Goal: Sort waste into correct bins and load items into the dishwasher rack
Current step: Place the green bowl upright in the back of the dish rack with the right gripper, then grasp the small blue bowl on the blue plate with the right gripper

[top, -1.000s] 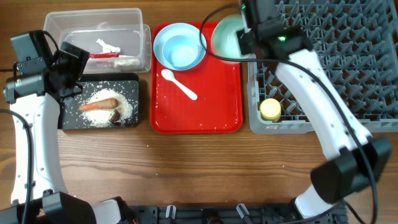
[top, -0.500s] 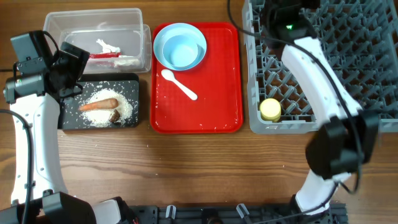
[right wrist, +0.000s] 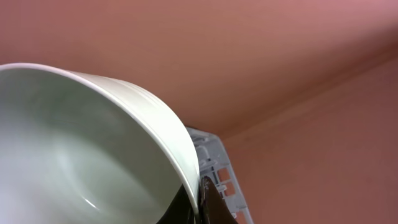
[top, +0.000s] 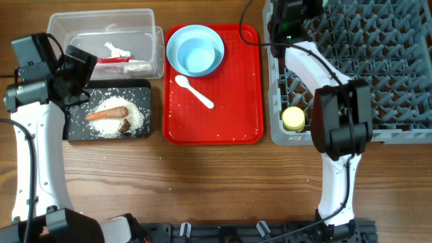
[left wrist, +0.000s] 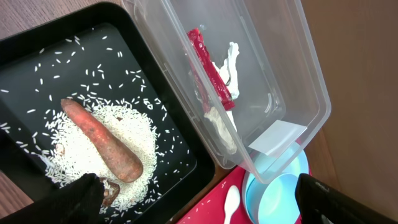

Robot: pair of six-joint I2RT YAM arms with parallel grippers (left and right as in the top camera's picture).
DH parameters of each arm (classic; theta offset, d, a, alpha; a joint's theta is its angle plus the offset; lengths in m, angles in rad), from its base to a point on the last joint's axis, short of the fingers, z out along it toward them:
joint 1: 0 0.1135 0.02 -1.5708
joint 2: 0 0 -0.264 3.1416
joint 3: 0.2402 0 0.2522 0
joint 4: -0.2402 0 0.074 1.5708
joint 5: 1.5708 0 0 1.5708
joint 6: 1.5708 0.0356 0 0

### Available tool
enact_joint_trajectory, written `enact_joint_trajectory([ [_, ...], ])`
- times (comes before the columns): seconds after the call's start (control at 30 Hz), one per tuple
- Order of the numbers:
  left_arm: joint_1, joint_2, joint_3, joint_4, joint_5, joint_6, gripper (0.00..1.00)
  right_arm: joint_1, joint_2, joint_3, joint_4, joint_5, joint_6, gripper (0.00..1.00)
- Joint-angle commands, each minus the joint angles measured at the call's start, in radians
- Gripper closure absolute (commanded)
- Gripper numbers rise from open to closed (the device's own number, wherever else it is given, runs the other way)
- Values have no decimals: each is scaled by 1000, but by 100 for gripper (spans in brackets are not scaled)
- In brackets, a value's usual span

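Note:
My right gripper [right wrist: 200, 202] is shut on the rim of the pale mint-green bowl [right wrist: 81, 162], held tilted; this shows only in the right wrist view. The right arm [top: 291, 20] reaches over the far left corner of the grey dishwasher rack [top: 405, 74], whose near left corner holds a yellow cup [top: 293, 119]. My left gripper [top: 71, 67] is open and empty, hovering between the clear tub [top: 145, 17] and the black tray [top: 143, 91]. The tub holds a red wrapper [left wrist: 210, 78] and white scraps [left wrist: 231, 59]. The tray holds rice [top: 138, 116], a carrot piece [top: 108, 113] and a brown lump [top: 126, 126].
The red serving tray [top: 236, 101] sits between the bins and the rack. It carries a pale blue bowl [top: 195, 54], apparently on a pale blue plate, and a white spoon [top: 194, 92]. Bare wooden table [top: 216, 182] lies in front.
My right arm has carried the mint-green bowl from the red tray's back right corner to above the rack's far left corner, out of the overhead view. The left arm has not moved.

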Motion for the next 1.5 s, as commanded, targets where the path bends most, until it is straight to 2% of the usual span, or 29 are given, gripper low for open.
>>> enact_joint_trajectory([
  [0.0,-1,-5,8,0,8,20,0,5,27,4,12,-6,-21,96],
  [0.43,-1,-5,8,0,8,20,0,18,27,3,-190,-50,9,96],
  [0.47,-1,-5,8,0,8,20,0,18,27,3,-192,-50,8,91],
  [0.5,-1,-5,8,0,8,19,0,19,27,3,-195,-49,8,82],
  [0.57,-1,-5,8,0,8,20,0,23,27,3,-194,-30,10,75],
  [0.6,-1,-5,8,0,8,20,0,24,27,3,-188,-16,30,64],
  [0.63,-1,-5,8,0,8,20,0,27,27,3,-181,-7,53,50],
  [0.7,-1,-5,8,0,8,20,0,36,26,3,-173,3,89,0],
  [1.0,-1,-5,8,0,8,20,0,116,-18,3,-161,3,100,0],
  [1.17,-1,-5,8,0,8,20,0,163,-126,3,-183,1,273,0],
  [1.23,-1,-5,8,0,8,20,0,195,-174,3,-256,-36,369,0],
  [1.3,-1,-5,8,0,8,20,0,227,-211,3,-369,-136,493,0],
  [1.33,-1,-5,8,0,8,20,0,248,-235,3,-456,-247,570,0],
  [1.4,-1,-5,8,0,8,20,0,275,-264,3,-596,-556,716,0],
  [1.47,-1,-5,8,0,8,20,0,280,-265,3,-659,-853,909,0],
])
